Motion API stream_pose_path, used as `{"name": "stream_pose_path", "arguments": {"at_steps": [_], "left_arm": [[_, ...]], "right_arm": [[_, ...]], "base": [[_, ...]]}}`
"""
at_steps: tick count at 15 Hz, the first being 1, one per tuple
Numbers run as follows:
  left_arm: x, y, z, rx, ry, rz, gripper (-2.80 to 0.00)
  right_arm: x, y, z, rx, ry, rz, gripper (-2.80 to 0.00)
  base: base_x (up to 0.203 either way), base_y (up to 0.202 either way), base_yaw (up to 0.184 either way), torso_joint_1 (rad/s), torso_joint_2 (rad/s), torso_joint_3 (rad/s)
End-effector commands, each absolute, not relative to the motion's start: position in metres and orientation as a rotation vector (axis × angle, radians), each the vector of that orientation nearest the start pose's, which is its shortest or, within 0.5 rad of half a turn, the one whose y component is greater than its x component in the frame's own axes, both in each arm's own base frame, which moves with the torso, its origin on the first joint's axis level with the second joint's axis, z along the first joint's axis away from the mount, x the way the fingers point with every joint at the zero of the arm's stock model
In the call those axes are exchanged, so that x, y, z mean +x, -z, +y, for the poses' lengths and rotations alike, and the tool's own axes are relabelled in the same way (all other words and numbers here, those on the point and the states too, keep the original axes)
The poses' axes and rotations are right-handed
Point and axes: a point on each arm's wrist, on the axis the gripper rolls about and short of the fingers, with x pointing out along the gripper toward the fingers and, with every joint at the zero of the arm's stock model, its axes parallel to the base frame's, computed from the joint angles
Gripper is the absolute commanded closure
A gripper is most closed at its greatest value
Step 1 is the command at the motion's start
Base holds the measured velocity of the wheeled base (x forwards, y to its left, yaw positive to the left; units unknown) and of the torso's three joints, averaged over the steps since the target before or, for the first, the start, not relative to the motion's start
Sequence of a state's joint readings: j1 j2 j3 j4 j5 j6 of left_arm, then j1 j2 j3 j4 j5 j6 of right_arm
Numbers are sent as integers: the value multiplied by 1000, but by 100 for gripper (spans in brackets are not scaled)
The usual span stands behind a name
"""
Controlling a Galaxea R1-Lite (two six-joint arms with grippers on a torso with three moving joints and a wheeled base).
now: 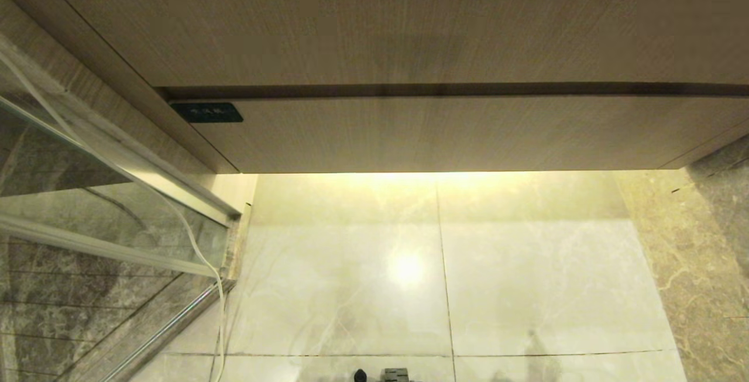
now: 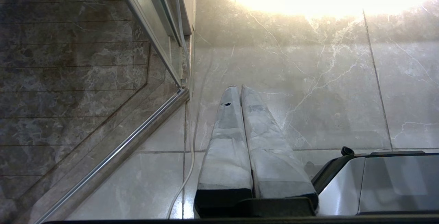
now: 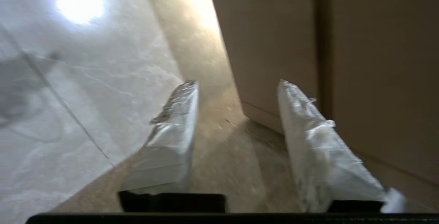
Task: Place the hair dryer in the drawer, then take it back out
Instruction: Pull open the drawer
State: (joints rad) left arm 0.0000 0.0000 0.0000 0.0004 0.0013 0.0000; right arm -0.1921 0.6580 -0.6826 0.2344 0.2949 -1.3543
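The right end effector (image 3: 236, 83) has its two wrapped fingers (image 3: 171, 138) spread apart, and nothing sits between them. It points down at the floor (image 3: 85, 90), close to the bottom corner of a pale wood cabinet (image 3: 267, 45) that stands just beside one finger. The tan stone strip (image 3: 223, 162) lies right under the gap between the fingers.

The left end effector (image 2: 238, 86) hangs over the shiny floor tiles with its two fingers pressed together, and it holds nothing. Next to it on one side are a glass door (image 2: 85, 80) with a metal rail (image 2: 137, 128) and a thin white cord (image 2: 187, 169) that runs down along the door's edge. On the other side sits part of the robot's own base (image 2: 377, 183).

In the head view the drawer (image 1: 445, 133) is the wide wood front under the upper panel, and it looks pushed in (only a dark gap shows along its top). A small dark label (image 1: 206, 112) sits at its left end. The hair dryer shows in none of the views, so where it is cannot be told.
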Motion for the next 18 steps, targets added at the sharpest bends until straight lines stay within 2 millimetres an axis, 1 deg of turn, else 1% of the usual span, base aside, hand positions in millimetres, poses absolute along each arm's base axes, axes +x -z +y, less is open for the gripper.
{"name": "stream_pose_path", "arguments": {"at_steps": [1, 3, 5, 7, 9, 10, 12, 15, 18], "left_arm": [[-23, -75, 0, 0, -2, 0, 0], [-23, -75, 0, 0, -2, 0, 0], [-23, -75, 0, 0, -2, 2, 0], [-23, -75, 0, 0, -2, 0, 0], [-23, -75, 0, 0, -2, 0, 0], [-23, -75, 0, 0, -2, 0, 0], [-23, -75, 0, 0, -2, 0, 0], [-23, -76, 0, 0, -2, -1, 0], [-23, -75, 0, 0, -2, 0, 0]], "right_arm": [[57, -235, -3, -1267, -334, 147, -280], [77, -227, -5, -1248, -456, 149, -280], [96, -226, -8, -1263, -503, 144, -280], [117, -239, -8, -1317, -470, 25, -280], [127, -256, -7, -1355, -441, -86, -280], [130, -259, -6, -1362, -449, -117, -280], [144, -266, -2, -1379, -479, -201, -280], [163, -268, 4, -1385, -526, -231, -280], [193, -269, 12, -1368, -592, -236, -280]], "base": [[0, 0, 0, 0, 0, 0], [0, 0, 0, 0, 0, 0], [0, 0, 0, 0, 0, 0], [0, 0, 0, 0, 0, 0], [0, 0, 0, 0, 0, 0], [0, 0, 0, 0, 0, 0], [0, 0, 0, 0, 0, 0], [0, 0, 0, 0, 0, 0], [0, 0, 0, 0, 0, 0]]}}
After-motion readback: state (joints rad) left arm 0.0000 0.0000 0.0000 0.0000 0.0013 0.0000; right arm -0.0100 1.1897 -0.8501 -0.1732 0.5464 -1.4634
